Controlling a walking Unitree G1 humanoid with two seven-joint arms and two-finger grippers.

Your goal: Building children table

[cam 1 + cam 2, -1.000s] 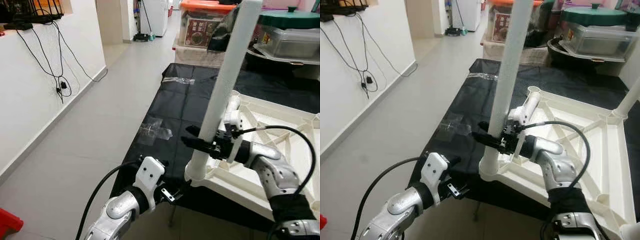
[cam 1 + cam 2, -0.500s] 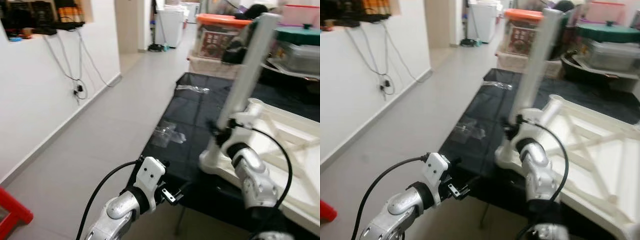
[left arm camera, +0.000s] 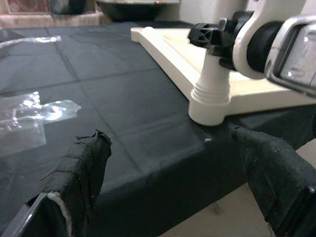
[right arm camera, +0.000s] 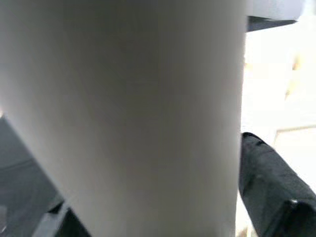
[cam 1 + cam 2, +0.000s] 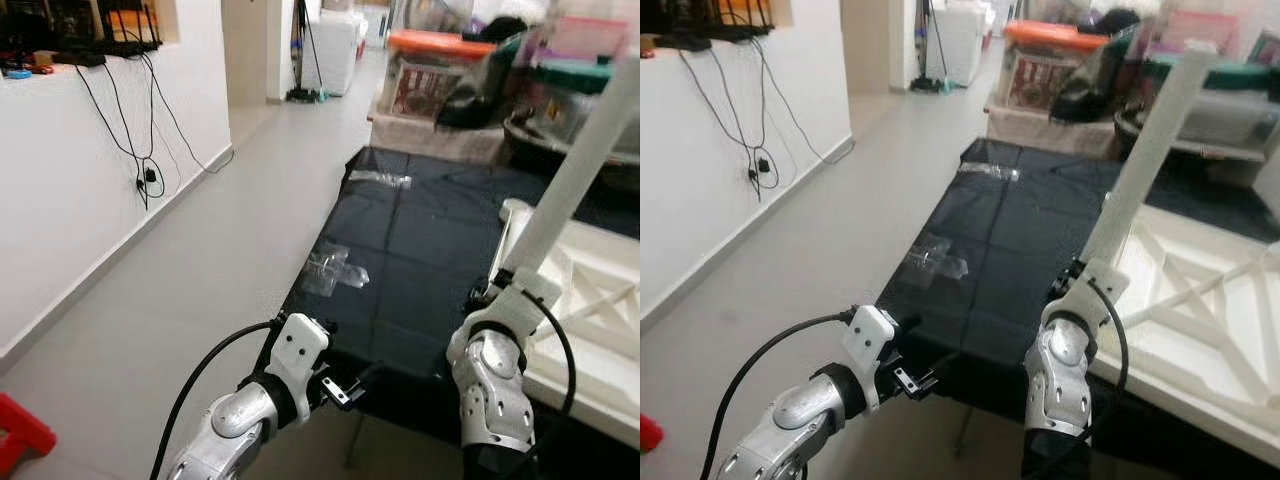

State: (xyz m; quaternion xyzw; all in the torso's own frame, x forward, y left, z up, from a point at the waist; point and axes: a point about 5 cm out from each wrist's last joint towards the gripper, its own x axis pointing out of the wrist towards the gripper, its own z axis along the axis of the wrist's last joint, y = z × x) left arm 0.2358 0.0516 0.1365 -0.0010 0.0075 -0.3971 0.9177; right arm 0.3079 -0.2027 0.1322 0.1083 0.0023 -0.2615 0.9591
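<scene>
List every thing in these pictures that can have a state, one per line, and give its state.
Table leg: standing in its corner socket, leaning.
Table top: upside down on the black cloth.
Right claw: around the leg near its base.
Left claw: open, off the cloth's edge, holding nothing.
Plastic wrapper: lying flat on the cloth.

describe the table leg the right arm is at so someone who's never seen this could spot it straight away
Find the black cloth spread over a work table, with the upturned cream tabletop on its right side. At that tabletop's near corner a long white table leg rises from a round socket, tilted, with the right gripper around its base.
</scene>
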